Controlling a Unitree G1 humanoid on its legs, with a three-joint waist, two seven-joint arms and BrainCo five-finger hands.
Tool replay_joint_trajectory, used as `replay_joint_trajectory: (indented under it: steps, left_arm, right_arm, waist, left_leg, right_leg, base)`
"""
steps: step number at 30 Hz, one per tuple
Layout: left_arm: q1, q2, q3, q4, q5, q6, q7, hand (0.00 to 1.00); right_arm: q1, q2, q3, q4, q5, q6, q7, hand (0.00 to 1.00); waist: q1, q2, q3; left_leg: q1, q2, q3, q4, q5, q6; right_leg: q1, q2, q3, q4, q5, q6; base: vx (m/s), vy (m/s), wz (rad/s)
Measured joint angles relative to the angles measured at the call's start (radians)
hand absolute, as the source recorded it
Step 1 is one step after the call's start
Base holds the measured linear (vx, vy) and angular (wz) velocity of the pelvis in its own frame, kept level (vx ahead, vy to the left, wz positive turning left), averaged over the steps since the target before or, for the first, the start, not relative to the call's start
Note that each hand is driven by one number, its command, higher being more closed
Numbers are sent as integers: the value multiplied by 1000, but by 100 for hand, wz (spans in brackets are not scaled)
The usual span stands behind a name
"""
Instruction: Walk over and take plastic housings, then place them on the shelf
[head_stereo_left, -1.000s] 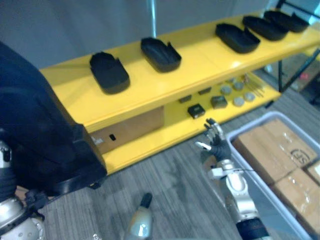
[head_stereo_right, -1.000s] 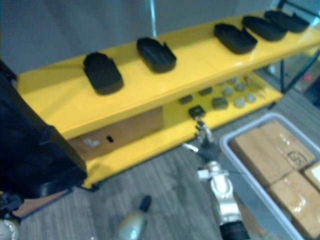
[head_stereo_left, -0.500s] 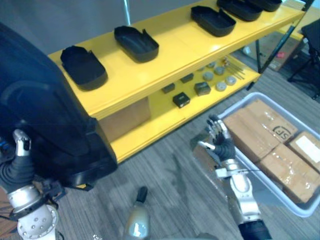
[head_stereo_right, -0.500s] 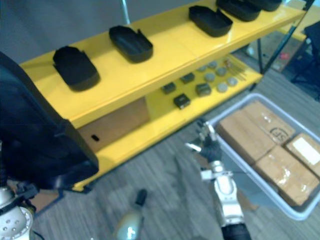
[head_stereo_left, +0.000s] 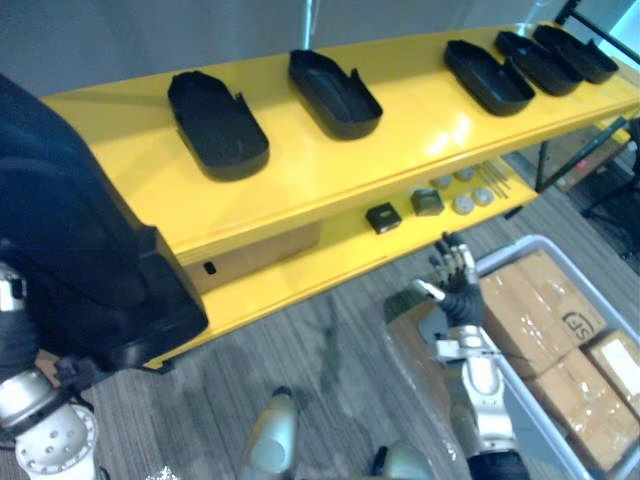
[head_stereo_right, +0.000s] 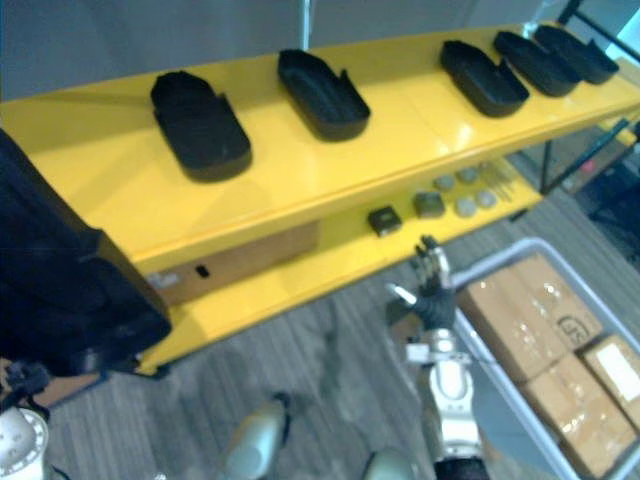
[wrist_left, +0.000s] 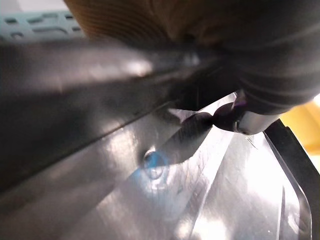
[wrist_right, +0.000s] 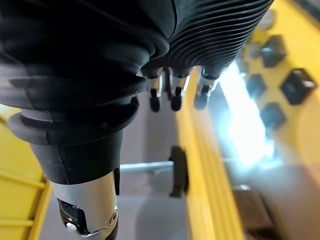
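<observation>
- Between the earlier pictures and this one the whole view had swung, so the camera had moved with the robot rather than the things. The long yellow two-level shelf (head_stereo_left: 330, 190) now sat squarer and closer in the head views.
- The row of black oval plastic housings on its top level kept their order: one near the left end (head_stereo_left: 218, 125), one beside it (head_stereo_left: 335, 93) and three further along to the right (head_stereo_left: 488, 77).
- The step in hand looked like the carry: a large black plastic housing (head_stereo_left: 80, 250) bulked low at the left, overlapping the shelf's left end in the view and not yet on it.
- The left hand (wrist_left: 245, 119) lay hard against that housing's glossy dark wall in the left wrist view. It was clasped on the housing.
- The right hand (head_stereo_left: 455, 285) stayed raised with its fingers straight and spread, holding nothing. It stood in front of the lower level, by the near rim of a grey plastic crate (head_stereo_left: 545, 240) of brown cardboard boxes (head_stereo_left: 545, 310).
- Small dark and grey parts (head_stereo_left: 427, 202) lay on the lower level, well apart from the carried housing.
- The next move probably called for lifting the housing above the top level's front edge. It could then be set on the bare yellow left end, beside the leftmost shelved housing and clear of it.
</observation>
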Motion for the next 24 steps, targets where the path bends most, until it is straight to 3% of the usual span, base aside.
replay_joint_trajectory:
  steps: [3, 4, 5, 6, 7, 9, 10, 11, 14, 17, 21, 24]
  left_arm:
    - [-42, 0, -36, 26, -28, 31, 1, 100]
    - [-35, -7, -45, 23, -34, 35, 1, 100]
    - [-17, -30, -45, 8, -31, 41, 1, 100]
    - [-7, -42, -48, 2, -29, 41, 1, 100]
    - [3, -104, -77, 2, -23, 41, 1, 100]
    - [41, -152, -105, 3, -7, 42, 2, 100]
    - [50, -155, -109, 3, 10, 42, 6, 100]
    - [46, -155, -112, 2, 12, 42, 7, 100]
    - [42, -153, -115, -3, 16, 46, 42, 100]
    - [38, -142, -112, -4, 27, 103, 83, 100]
    - [48, -132, -78, -4, 121, 167, 109, 100]
    - [51, -49, -6, 3, 150, 216, 97, 100]
  right_arm:
    - [29, -11, -65, -46, 1, 3, 0, 0]
    - [35, -12, -76, -61, 2, 4, 2, 0]
    - [37, -14, -82, -90, 7, 4, 2, 0]
    - [35, -19, -83, -106, 11, 4, 0, 0]
    - [23, -52, -88, -111, 13, 3, -4, 0]
    - [20, -86, -105, -107, 10, 3, -22, 0]
    - [21, -96, -124, -107, 8, 2, -40, 0]
    - [23, -97, -140, -107, 7, 1, -46, 0]
    - [34, -97, -194, -111, -5, -15, -103, 0]
    - [65, -87, -250, -137, -13, -22, -147, 0]
    - [161, -17, -300, -145, -10, -18, -181, 0]
    - [261, 10, -298, -143, -9, -15, -166, 0]
  waist:
    - [-43, -4, -3]
    - [-45, -22, -14]
    - [-45, -35, -30]
    - [-45, -50, -40]
    - [-51, -11, -39]
    - [-52, 30, -53]
    - [-56, 47, -55]
    - [-61, 54, -54]
    - [-68, 58, -53]
    - [-85, 56, -53]
    - [-113, 54, -53]
    - [-128, 55, -55]
  left_leg:
    - [37, -36, -95, -18, -8, -39]
    - [54, -43, -117, -27, -9, -47]
    - [53, -55, -142, -25, -20, -69]
    - [48, -61, -149, -19, -29, -82]
    - [32, -21, -135, 0, -39, -94]
    - [13, 65, -12, -14, -19, -90]
    - [19, 98, 65, -65, 22, -101]
    - [30, 108, 97, -96, 41, -109]
    - [100, 115, 131, -209, 94, -122]
    - [104, 90, 135, -220, 99, -115]
    - [124, 56, 163, -260, 106, -92]
    - [157, 57, 221, -271, 100, -81]
  right_leg:
    - [-12, 15, 90, -29, 19, 23]
    - [-9, 14, 81, -20, 21, 17]
    - [-9, 14, 59, -23, 45, -18]
    - [-8, 14, 54, -18, 70, 9]
    - [3, 33, -4, 9, 49, 4]
    - [7, 60, -66, 16, 38, -16]
    - [14, 62, -102, 17, 36, -19]
    - [24, 61, -120, 13, 37, -19]
    - [75, 54, -150, -21, 37, -19]
    - [91, 32, -154, -48, 36, -19]
    - [111, -4, -149, -76, 39, -14]
    - [138, -15, -134, -96, 43, -8]
  base:
    - [252, -135, 104]
    - [370, -337, 115]
    - [318, -341, 86]
    - [264, -395, 101]
    - [164, -310, 84]
    - [181, -322, 89]
    - [168, -273, 86]
    - [133, -201, 82]
    - [101, -82, 34]
    - [38, 57, 7]
    - [-1, 97, -3]
    - [12, 59, -16]
